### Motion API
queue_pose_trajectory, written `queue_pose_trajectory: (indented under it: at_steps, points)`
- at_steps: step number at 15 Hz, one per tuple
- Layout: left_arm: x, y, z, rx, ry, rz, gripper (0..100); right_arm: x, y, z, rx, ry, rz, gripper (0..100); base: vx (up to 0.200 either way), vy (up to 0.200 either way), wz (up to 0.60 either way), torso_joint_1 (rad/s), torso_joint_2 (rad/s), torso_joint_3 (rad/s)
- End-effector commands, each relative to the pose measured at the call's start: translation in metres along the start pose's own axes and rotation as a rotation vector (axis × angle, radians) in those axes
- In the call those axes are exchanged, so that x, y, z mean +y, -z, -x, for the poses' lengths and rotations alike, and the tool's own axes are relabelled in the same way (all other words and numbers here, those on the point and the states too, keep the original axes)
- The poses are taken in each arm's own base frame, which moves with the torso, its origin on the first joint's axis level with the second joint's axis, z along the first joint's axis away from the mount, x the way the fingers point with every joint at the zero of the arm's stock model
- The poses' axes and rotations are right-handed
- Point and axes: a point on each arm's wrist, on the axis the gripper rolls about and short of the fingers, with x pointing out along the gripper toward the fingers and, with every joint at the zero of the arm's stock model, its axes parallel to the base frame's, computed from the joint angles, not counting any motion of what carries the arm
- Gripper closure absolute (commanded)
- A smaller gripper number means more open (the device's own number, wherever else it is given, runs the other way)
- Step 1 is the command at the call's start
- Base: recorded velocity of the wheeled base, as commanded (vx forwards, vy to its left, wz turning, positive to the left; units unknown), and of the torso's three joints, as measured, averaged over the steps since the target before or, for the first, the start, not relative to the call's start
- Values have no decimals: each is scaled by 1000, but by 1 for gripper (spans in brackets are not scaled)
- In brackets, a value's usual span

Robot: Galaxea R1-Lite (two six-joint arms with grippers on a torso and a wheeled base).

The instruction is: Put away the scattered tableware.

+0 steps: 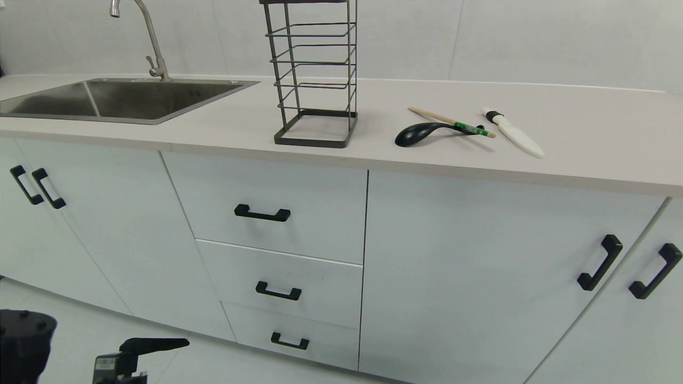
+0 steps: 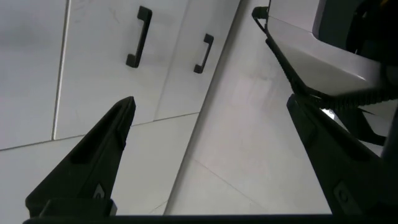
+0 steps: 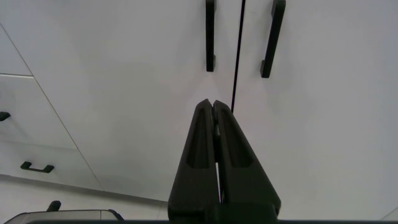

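On the pale countertop (image 1: 587, 138) at the right lie a black spoon (image 1: 421, 133), a wooden chopstick pair with a green band (image 1: 453, 122) and a white knife with a black band (image 1: 513, 133), close together. My left gripper (image 2: 210, 102) hangs open and empty low over the floor in front of the cabinets; one of its fingers (image 1: 155, 344) juts in at the head view's bottom left. My right gripper (image 3: 212, 107) is shut on nothing and faces the white cabinet doors, just below two black door handles (image 3: 210, 34).
A tall black wire rack (image 1: 315, 74) stands mid-counter. The steel sink (image 1: 117, 98) with its tap (image 1: 152, 42) is at the left. Three drawers with black handles (image 1: 262, 214) sit under the rack, with cabinet doors (image 1: 469, 266) on both sides.
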Motion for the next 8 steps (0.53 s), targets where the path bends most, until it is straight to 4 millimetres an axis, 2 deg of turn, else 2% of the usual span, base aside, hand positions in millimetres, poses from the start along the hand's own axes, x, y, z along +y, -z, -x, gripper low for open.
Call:
queue_pose_trajectory:
  at_steps: [1, 5, 8]
  points:
    - [4, -1, -20, 18, 78, -9, 0, 0, 0, 0, 2, 0, -1, 100, 0, 0, 0, 0, 0, 0]
    - [8, -13, -46, -3, 138, -85, 0, 0, 0, 0, 1, 0, 0, 100, 0, 0, 0, 0, 0, 0]
    - [12, -17, -73, -10, 150, -112, 0, 0, 0, 0, 1, 0, -1, 100, 0, 0, 0, 0, 0, 0]
